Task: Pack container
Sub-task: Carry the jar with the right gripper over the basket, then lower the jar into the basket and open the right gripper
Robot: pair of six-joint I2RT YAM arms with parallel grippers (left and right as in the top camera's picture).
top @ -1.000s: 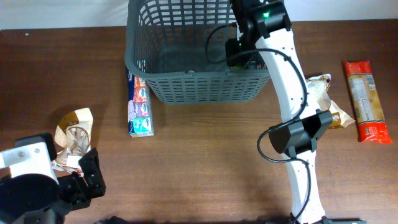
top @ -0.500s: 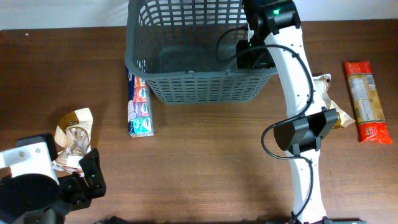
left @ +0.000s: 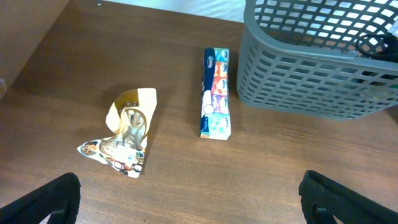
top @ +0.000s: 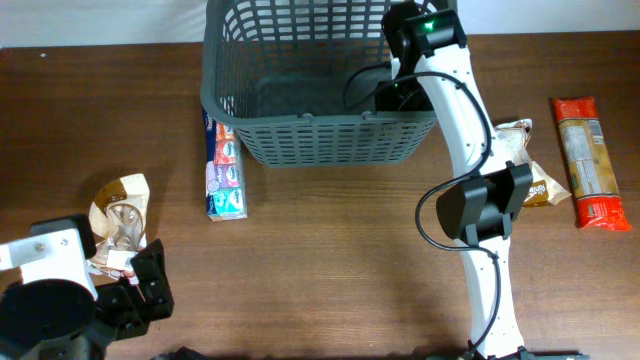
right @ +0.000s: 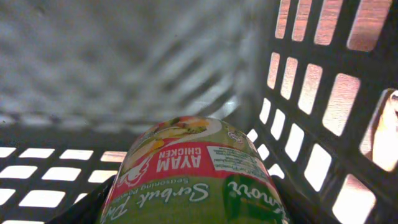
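The container, a large dark grey plastic basket with slotted lattice walls point(top: 300, 140), stands at the far middle of the dark brown wooden table point(top: 330, 260). My right gripper point(top: 398, 92) reaches down into its right near corner. Its fingers are clamped on a rounded green, red and white chicken-seasoning pack point(right: 193, 168), held just above the solid floor and close to the side wall. I judge it is there so the pack can go down snug in the corner and leave room for the rest. My left gripper point(left: 196, 211) hangs over the near left of the table with its fingers wide apart and nothing between them, out of the way. I count one basket, one pack in the grip, and four items outside. A tan crumpled pouch point(top: 118, 212) lies at the left and a long multicoloured carton point(top: 224, 165) lies against the basket's left wall. A beige snack bag point(top: 522, 150) sits partly under the right arm, and a red-orange pasta packet point(top: 590, 165) is at the far right.
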